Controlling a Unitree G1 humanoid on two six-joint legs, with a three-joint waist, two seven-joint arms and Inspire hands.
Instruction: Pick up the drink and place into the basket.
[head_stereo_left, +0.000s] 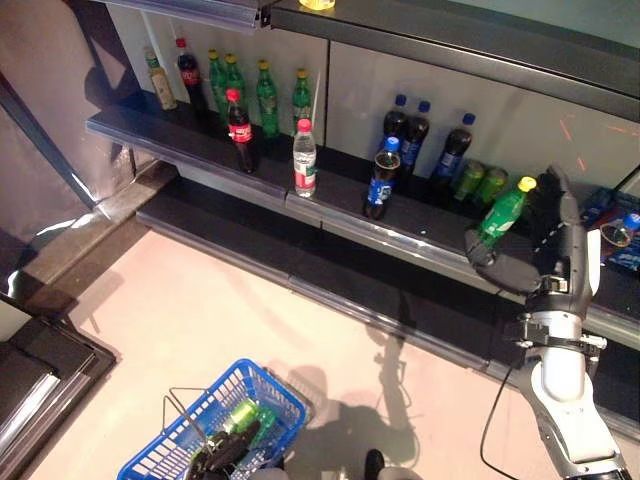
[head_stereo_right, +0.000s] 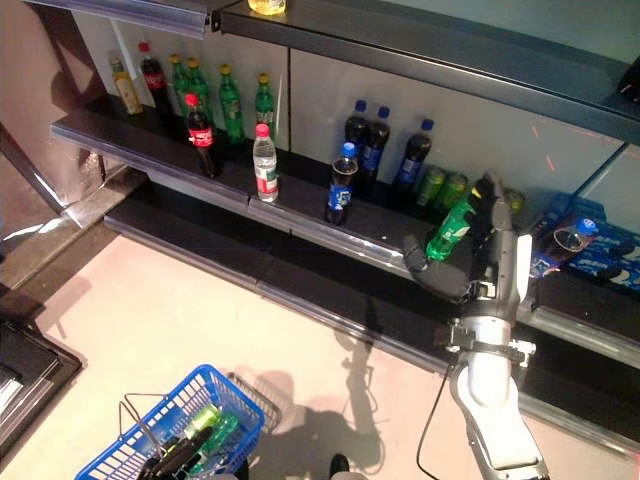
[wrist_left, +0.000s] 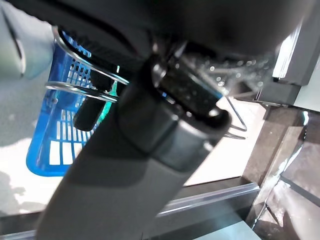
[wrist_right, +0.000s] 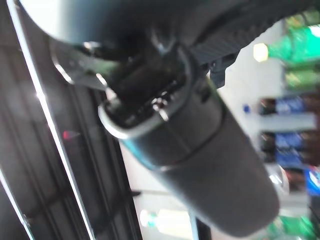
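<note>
A green drink bottle (head_stereo_left: 498, 218) with a yellow cap stands at the front of the shelf (head_stereo_left: 330, 208), its cap up and to the right. My right hand (head_stereo_left: 548, 235) is open around it, thumb in front of the body and fingers behind it; the same bottle (head_stereo_right: 449, 229) shows in the right eye view. Above the floor at the lower left hangs a blue basket (head_stereo_left: 165, 448) with wire handles. A green bottle (head_stereo_left: 241, 414) lies inside. My left hand (head_stereo_left: 216, 458) is shut on the handles (wrist_left: 82, 92), its fingers (wrist_left: 92, 112) curled over them.
Several bottles stand on the shelf: a red-capped cola (head_stereo_left: 239, 130), a clear water bottle (head_stereo_left: 304, 158), a blue-labelled dark bottle (head_stereo_left: 380, 178), green ones at the back left and green cans (head_stereo_left: 480, 183). A lower ledge (head_stereo_left: 330, 285) juts out beneath. Pale floor lies between ledge and basket.
</note>
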